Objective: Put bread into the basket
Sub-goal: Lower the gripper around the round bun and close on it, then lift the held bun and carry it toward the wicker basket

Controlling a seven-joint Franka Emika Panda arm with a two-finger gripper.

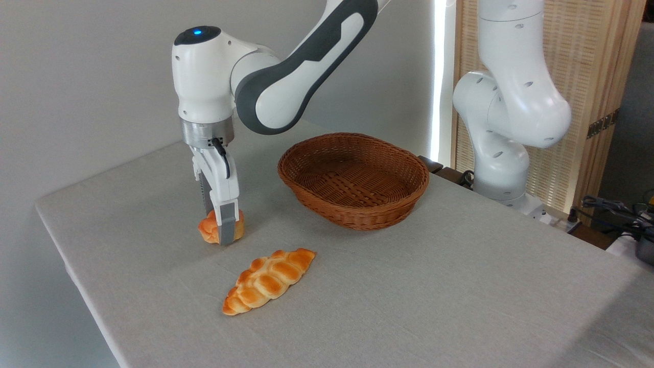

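Tool (223,231): clenched around bread (210,228).
Bread: on counter (460,286), well left of basket (353,179).
Done: grasp, apparently.
Left: lift, carry to basket, release inside.

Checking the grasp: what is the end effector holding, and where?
The end effector grips the small bun across its sides, on the table.

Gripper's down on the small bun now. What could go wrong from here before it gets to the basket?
1. The gripper straddles the bun at table level; whether the grip is firm is unclear, so it may slip on lifting.
2. The basket has a raised rim; a low carry could clip it.
3. The braided loaf lies close by; a dropped bun could roll into it.
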